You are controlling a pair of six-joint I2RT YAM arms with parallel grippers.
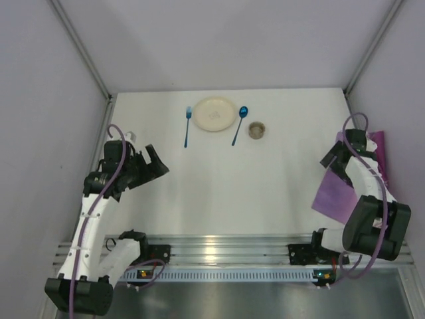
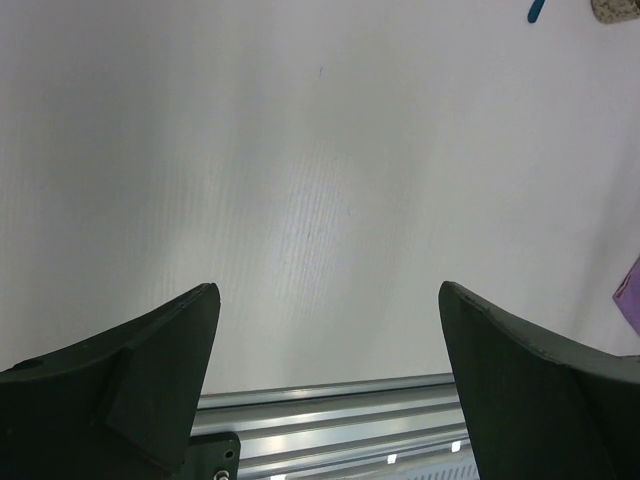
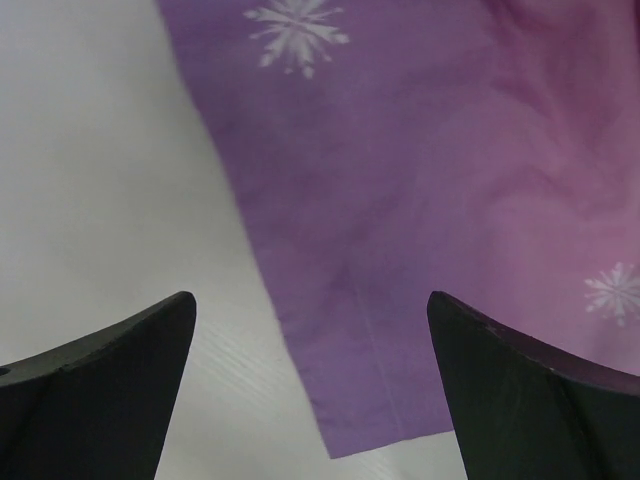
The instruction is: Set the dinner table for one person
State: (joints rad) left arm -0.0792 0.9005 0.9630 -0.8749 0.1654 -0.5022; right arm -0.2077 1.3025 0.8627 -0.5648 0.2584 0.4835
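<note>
The white dinner table (image 1: 219, 186) carries a cream plate (image 1: 215, 113) at the back, a blue fork (image 1: 187, 126) to its left and a blue spoon (image 1: 240, 125) to its right. Beside the spoon stands a small beige cup (image 1: 257, 129). A purple snowflake placemat (image 1: 335, 193) lies askew at the right edge, partly under the right arm. My right gripper (image 1: 335, 165) hovers open over the placemat's (image 3: 420, 180) near corner, nothing between its fingers (image 3: 310, 297). My left gripper (image 1: 155, 165) hangs open and empty over bare table (image 2: 300, 150) at the left (image 2: 328, 290).
A ribbed aluminium rail (image 1: 219, 247) runs along the near edge, also in the left wrist view (image 2: 330, 400). Grey walls close in the left, right and back. The spoon's handle tip (image 2: 537, 10) and the cup's edge (image 2: 620, 10) show at the top right of the left wrist view.
</note>
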